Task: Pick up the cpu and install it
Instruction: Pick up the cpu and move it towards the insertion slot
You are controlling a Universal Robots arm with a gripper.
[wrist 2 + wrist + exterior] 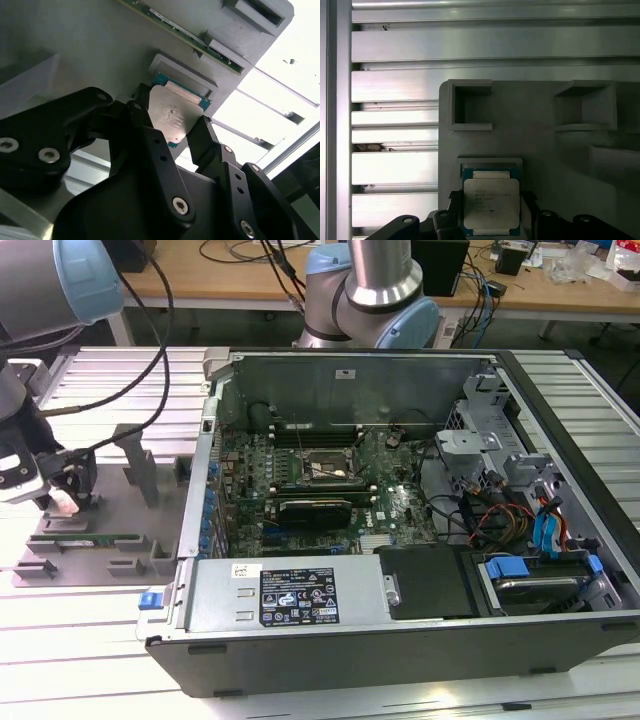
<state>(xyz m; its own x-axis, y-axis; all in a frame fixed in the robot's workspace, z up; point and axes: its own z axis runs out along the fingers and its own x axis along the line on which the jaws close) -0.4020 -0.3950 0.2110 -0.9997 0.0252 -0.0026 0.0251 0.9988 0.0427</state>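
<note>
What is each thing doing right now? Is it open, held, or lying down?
cpu: lying flat in its pocket on the grey holder.
gripper: low over the grey holder, straddling the cpu.
memory stick: standing on its long edge in the grey holder.
computer case: open, side panel off.

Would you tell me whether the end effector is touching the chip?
Cannot tell: in both wrist views the end effector flanks the chip closely, contact unclear.
</note>
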